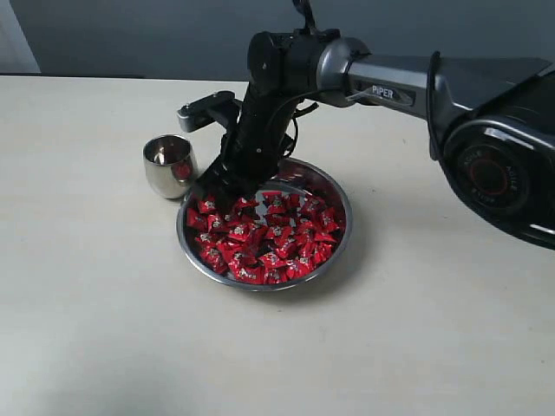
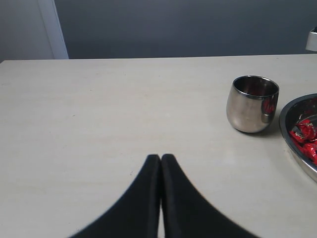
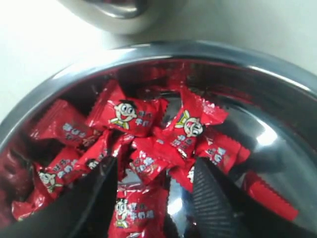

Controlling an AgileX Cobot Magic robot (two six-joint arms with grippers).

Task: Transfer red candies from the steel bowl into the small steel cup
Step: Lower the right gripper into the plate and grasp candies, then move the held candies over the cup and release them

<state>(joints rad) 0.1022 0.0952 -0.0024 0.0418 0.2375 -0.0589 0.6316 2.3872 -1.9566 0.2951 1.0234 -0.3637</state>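
The steel bowl (image 1: 345,208) sits mid-table, heaped with red candies (image 1: 264,238). Just left of it stands the small steel cup (image 1: 169,165), upright. My right gripper (image 1: 227,192) reaches down into the bowl's left side. In its wrist view the right gripper (image 3: 154,166) is open, with its fingers sunk among the candies (image 3: 131,114) and one wrapped candy (image 3: 133,210) lying loose between them. My left gripper (image 2: 161,157) is shut and empty, well above bare table, with the cup (image 2: 252,104) and the bowl's rim (image 2: 287,134) ahead of it to one side.
The pale table (image 1: 95,303) spreads around the bowl and cup. The right arm's dark body (image 1: 486,147) fills the upper right of the exterior view. A grey wall (image 2: 173,25) runs behind the table's far edge.
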